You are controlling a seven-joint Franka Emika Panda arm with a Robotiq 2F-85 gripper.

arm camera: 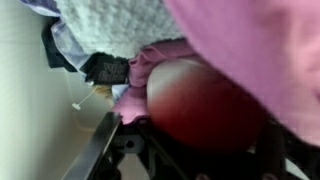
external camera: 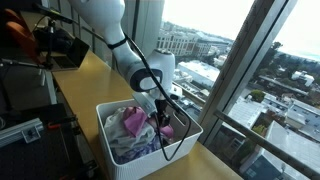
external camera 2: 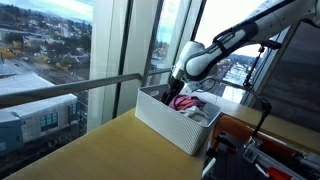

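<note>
We see our gripper (external camera: 161, 117) down in the bin (external camera: 120, 165), just beside a pink cloth (external camera: 134, 122). Whether its fingers pinch the pink cloth, we cannot tell; the wrist view is blurred.

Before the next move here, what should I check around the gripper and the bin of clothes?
1. The gripper is inside the white bin, among the clothes: ok.
2. Whether the gripper is open or shut: about half open, and still opening.
3. The pink cloth lies right against the gripper: ok, it fills part of the wrist view.
4. Cloth actually gripped: cannot tell.
5. The white bin stands flat on the wooden table: ok.
</note>
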